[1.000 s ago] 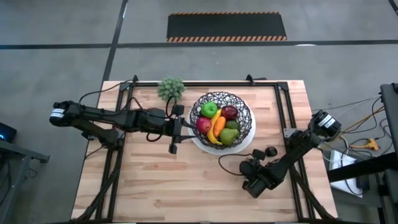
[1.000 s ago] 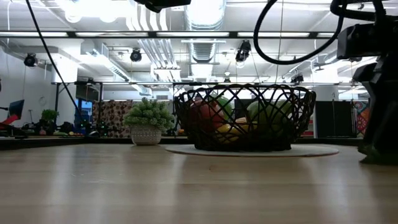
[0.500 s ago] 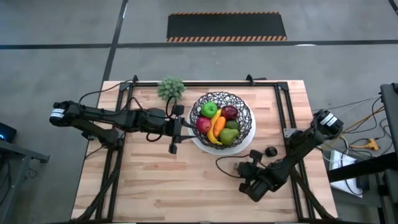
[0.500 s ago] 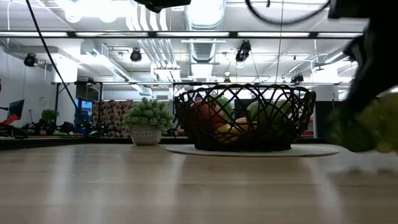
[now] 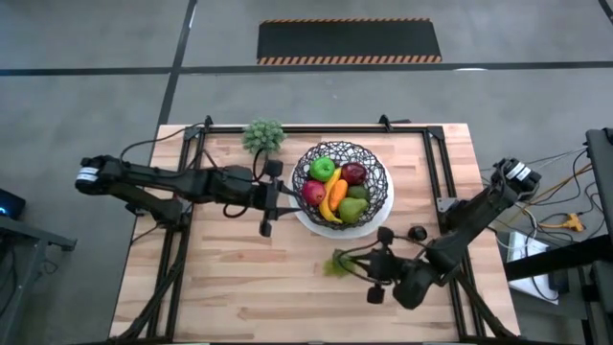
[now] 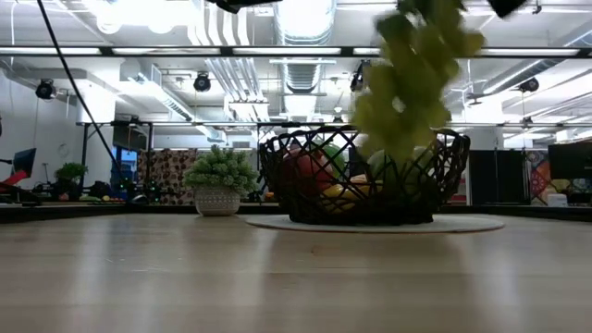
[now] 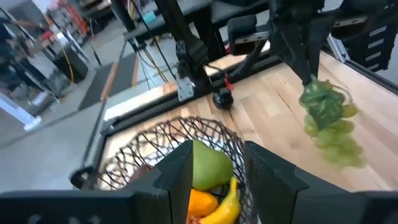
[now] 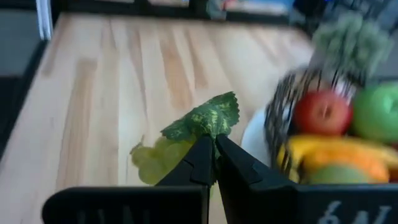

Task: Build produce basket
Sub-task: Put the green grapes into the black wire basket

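The basket (image 5: 305,159), black wire on a white plate (image 5: 383,217), stands at the table's middle far side. In it lie a green apple, a red apple, a banana, a carrot and a pear. A bunch of green grapes (image 5: 335,265) hangs in the air near the basket, toward the table's near edge, blurred in the low view (image 6: 412,83). My right gripper (image 5: 351,264) is shut on its top. My left gripper (image 5: 272,197) stands open just left of the basket, its fingers (image 7: 175,177) apart, with the pear (image 7: 208,168) seen between them. My right gripper pinches the green leaf at the top of the grape bunch (image 8: 208,121) between its two fingertips. The fingers come from the table's right, slanting a little downward. The bunch (image 7: 326,121) hangs below the fingers, clear of the table.
A small grey-green potted plant (image 5: 263,135) stands at the far edge, left of the basket. A small black round object (image 5: 418,233) lies right of the basket. Bare wood spreads across the near half of the table (image 5: 249,287).
My right gripper has risen from the table near its right edge and tipped from pointing down toward nearly level, facing left. The grapes have come up with it, lifted clear of the table, and now swing below the fingers.
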Robot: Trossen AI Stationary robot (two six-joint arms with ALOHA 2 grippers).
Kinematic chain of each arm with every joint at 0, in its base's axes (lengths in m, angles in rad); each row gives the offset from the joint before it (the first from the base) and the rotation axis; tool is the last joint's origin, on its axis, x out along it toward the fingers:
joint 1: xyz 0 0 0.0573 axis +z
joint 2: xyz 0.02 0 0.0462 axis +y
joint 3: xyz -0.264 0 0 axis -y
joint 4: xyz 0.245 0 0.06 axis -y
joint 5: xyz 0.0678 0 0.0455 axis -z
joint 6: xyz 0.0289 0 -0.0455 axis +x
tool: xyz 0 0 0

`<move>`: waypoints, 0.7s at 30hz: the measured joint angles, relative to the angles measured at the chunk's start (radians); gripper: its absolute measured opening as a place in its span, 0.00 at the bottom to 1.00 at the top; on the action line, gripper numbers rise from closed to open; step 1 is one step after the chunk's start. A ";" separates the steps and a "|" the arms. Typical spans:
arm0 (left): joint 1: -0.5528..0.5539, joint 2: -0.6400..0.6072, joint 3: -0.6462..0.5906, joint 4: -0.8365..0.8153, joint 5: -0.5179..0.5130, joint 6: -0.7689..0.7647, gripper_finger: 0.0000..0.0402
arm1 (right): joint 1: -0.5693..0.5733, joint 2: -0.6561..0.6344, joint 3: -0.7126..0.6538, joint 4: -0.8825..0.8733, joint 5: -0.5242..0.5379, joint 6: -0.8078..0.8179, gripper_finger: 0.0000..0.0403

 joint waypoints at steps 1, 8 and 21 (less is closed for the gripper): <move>0.000 -0.005 0.000 0.006 0.000 0.013 0.31 | -0.009 -0.012 0.000 0.034 0.002 -0.053 0.02; 0.002 -0.010 -0.009 0.017 0.000 0.047 0.31 | -0.103 -0.109 -0.001 0.273 -0.003 -0.408 0.02; 0.005 -0.062 -0.179 0.201 -0.076 0.110 0.31 | -0.494 -0.200 -0.002 0.190 0.000 -0.513 0.02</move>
